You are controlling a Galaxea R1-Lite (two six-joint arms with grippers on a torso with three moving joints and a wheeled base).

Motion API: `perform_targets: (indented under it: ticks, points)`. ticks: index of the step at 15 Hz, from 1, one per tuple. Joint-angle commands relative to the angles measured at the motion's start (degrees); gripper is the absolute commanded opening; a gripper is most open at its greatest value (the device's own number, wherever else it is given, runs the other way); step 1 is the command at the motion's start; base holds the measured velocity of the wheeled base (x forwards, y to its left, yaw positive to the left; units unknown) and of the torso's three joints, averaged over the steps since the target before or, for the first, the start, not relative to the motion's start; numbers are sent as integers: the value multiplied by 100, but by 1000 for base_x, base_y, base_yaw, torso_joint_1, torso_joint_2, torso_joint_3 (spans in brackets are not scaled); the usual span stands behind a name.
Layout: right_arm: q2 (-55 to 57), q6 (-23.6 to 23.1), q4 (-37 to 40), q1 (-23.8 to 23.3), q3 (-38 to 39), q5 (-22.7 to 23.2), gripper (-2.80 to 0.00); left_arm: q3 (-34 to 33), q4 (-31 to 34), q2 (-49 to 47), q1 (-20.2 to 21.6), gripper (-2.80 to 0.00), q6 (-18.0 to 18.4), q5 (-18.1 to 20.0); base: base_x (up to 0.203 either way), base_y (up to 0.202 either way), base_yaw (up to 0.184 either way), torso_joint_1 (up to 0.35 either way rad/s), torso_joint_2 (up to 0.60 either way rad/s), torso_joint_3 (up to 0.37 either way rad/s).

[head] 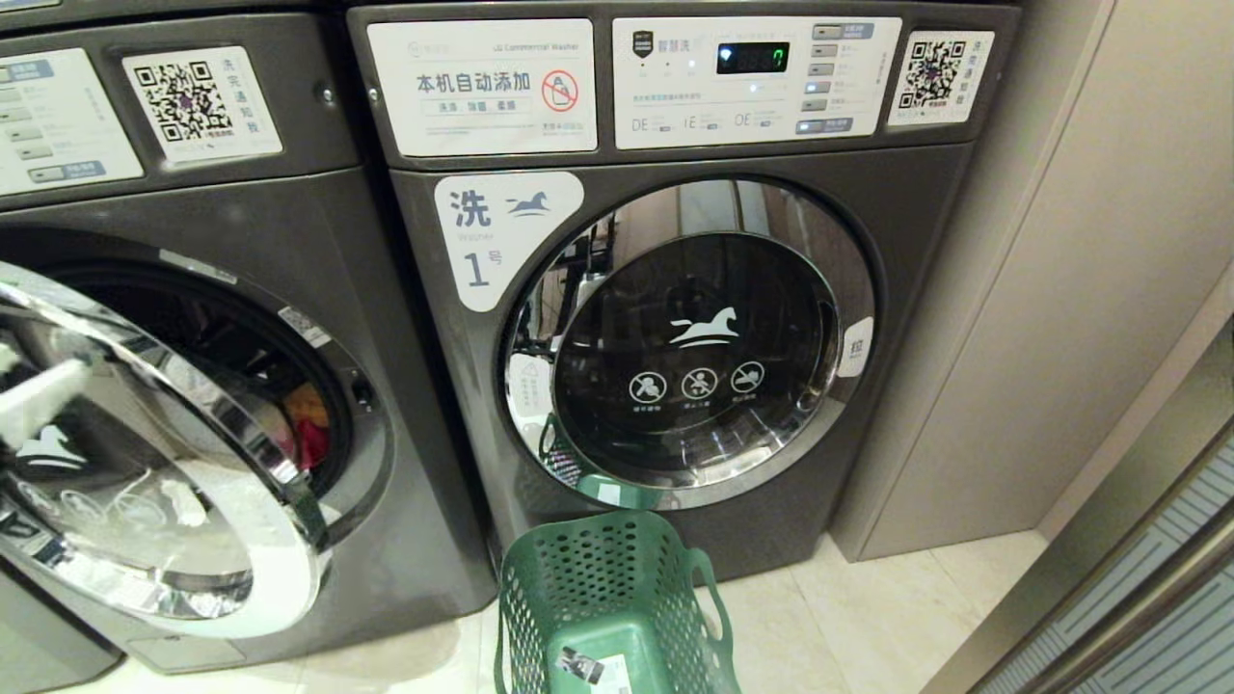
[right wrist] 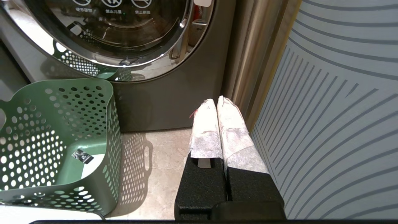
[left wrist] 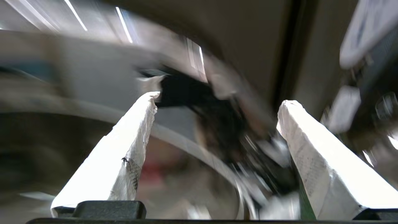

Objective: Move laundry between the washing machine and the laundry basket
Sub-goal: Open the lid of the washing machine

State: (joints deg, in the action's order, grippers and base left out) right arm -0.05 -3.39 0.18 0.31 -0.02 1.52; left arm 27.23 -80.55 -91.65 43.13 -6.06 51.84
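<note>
The washing machine [head: 193,405] with its door swung open stands to the left of the closed machine labelled 1 [head: 675,318]. Its chrome-ringed glass door [head: 164,482] hangs out toward the camera, and inside the dark drum, red and yellow laundry [head: 307,424] shows past the door's rim. The laundry basket [head: 607,598], green with round holes, sits on the pale tiled floor [head: 868,617] just in front of the closed machine, below its round door, and near the lower right corner of the open machine. A sticker [right wrist: 82,156] lies on the basket's base, and nothing else is seen inside it.

The left gripper [left wrist: 217,105] is up near the open machine's door; its two white-wrapped fingers [left wrist: 130,146] stand wide apart with nothing between them, and the wrist view behind them is blurred, showing only a curved chrome ring and a dark shape. In the head view a white blur at the far left edge, in front of the open door, may be that gripper.

The right gripper [right wrist: 217,101] hangs low to the right of the basket, by the lower right corner of the closed machine and beside a striped grey panel [right wrist: 335,109]; its wrapped fingers are pressed together and hold nothing
</note>
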Motion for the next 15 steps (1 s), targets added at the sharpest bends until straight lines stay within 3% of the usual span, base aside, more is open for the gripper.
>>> perform_targets:
  ticks: [1,3,5,6,7,9,10,11,12,13,14,15]
  points:
    - [5,-4,-1,4,2,6,-280,330,317,2516,860,0,-978,-458,0,0,0,0,0,0]
    - [5,-4,-1,-4,2,6,-280,1236,1378,3954,1458,0,-2015,-1019,0,0,0,0,0,0]
    - [5,-4,-1,4,2,6,-280,2216,3276,4641,1643,0,-2519,-1353,0,0,0,0,0,0]
    - [5,-4,-1,0,2,6,-280,2394,4003,4726,1564,-280,-2480,-1438,0,0,0,0,0,0]
    - [5,-4,-1,4,2,6,-280,2419,4301,4633,1360,-280,-2285,-1498,0,0,0,0,0,0]
    - [5,-4,-1,4,2,2,-280,2449,4978,4018,495,-280,-1365,-1926,0,0,0,0,0,0]
    - [5,-4,-1,4,2,6,-280,2480,5461,3777,7,-280,-833,-2473,0,0,0,0,0,0]
    - [5,-4,-1,4,0,6,-280,2524,6049,3545,-332,-280,-258,-3534,0,0,0,0,0,0]
    - [5,-4,-1,4,-5,6,-280,2591,6776,3300,-535,-280,283,-4970,0,0,0,0,0,0]
    - [5,-4,-1,4,-5,4,-280,2679,7664,3036,-731,-280,660,-6245,0,0,0,0,0,0]
    - [5,-4,-1,4,2,6,-280,2767,8693,2756,-925,-280,888,-7101,0,0,0,0,0,0]
    - [5,-4,-1,2,2,6,-280,2849,9606,2399,-1103,-280,923,-7724,0,0,0,0,0,0]
